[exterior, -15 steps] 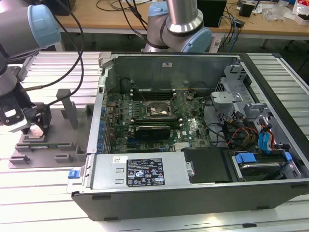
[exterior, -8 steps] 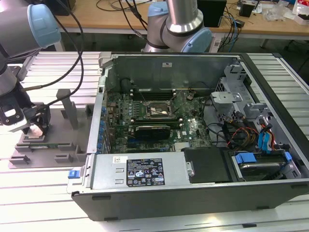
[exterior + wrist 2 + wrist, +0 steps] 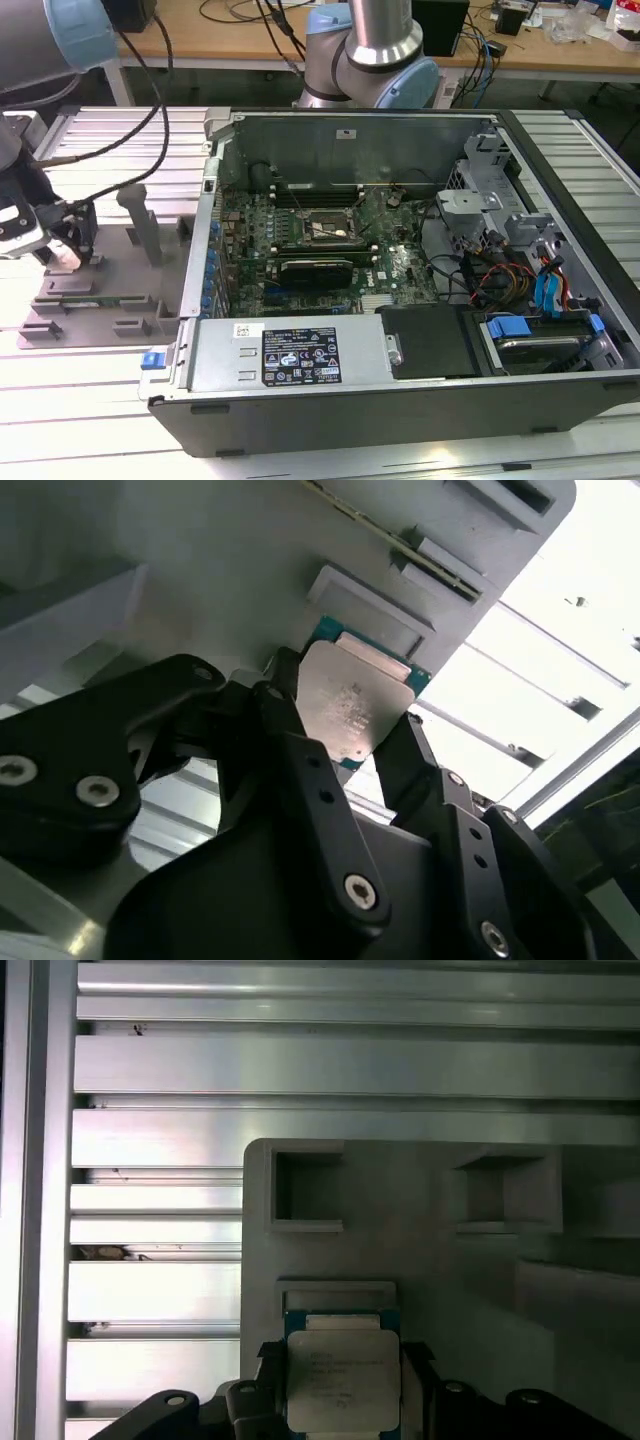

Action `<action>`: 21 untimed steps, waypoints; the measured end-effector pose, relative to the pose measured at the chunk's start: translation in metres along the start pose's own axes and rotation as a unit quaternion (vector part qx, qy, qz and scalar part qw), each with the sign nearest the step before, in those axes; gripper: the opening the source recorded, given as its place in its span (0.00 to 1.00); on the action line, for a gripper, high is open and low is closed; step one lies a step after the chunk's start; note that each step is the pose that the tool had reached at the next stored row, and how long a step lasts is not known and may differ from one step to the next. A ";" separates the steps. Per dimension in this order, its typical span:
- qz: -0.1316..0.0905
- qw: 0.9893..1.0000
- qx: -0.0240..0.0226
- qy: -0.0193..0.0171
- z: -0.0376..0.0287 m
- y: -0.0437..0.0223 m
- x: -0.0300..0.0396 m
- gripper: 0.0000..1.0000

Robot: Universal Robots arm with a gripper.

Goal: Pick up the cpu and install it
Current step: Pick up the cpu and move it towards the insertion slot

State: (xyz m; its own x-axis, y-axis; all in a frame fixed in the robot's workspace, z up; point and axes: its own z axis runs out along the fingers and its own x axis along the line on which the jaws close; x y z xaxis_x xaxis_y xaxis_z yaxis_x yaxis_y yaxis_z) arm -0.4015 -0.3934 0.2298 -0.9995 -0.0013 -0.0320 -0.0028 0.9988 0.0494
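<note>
The cpu (image 3: 352, 702), a small square chip with a silvery metal top on a green board, lies between my black fingers (image 3: 300, 765) in both wrist views. My gripper (image 3: 347, 716) is shut on the cpu (image 3: 342, 1378), one finger against each of two opposite edges, just over the grey fixture tray (image 3: 430, 1250). In the exterior view my gripper (image 3: 67, 255) hangs over the tray (image 3: 110, 270) at the exterior view's left, outside the open computer case (image 3: 400, 390). The black motherboard socket frame (image 3: 325, 228) sits inside the case.
Grey posts (image 3: 140, 215) stand up from the fixture tray beside my gripper. The case's left wall (image 3: 205, 240) rises between the tray and the motherboard. Cables (image 3: 500, 275) and drive bays crowd the case's right side. A ribbed aluminium table (image 3: 160, 1290) lies underneath.
</note>
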 end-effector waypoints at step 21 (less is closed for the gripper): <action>0.000 1.000 0.000 0.000 -0.0447 0.0023 -0.0019 0.55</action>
State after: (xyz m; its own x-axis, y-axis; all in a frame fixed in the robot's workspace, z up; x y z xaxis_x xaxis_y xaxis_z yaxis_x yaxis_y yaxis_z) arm -0.4011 -0.3932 0.2746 -0.9995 -0.0012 -0.0321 -0.0028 0.9988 0.0495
